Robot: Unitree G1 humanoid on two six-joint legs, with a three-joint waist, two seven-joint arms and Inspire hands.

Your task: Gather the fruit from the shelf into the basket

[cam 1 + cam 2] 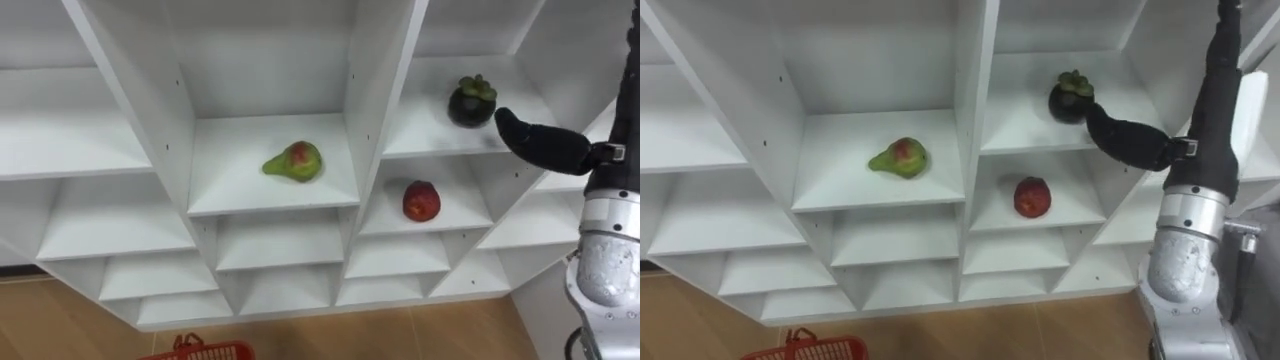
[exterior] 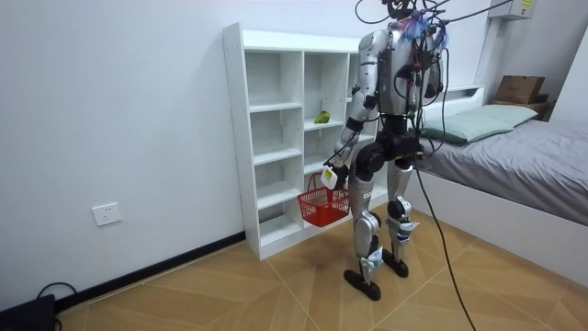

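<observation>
Right hand at the mangosteen, basket hanging from the left

At the upper right of the left eye view, the right hand [image 1: 540, 143] reaches into the white closet [image 1: 270, 190] with fingers stretched out, holding nothing, its tip just beside the mangosteen [image 1: 472, 101]. A red fruit [image 1: 421, 201] lies one shelf lower and a pear [image 1: 294, 161] at centre. In the room view the left hand [image 2: 337, 166] is clenched on the red basket [image 2: 323, 204].

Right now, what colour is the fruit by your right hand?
Near-black fruit, green cap; left eye view shows it best.
</observation>
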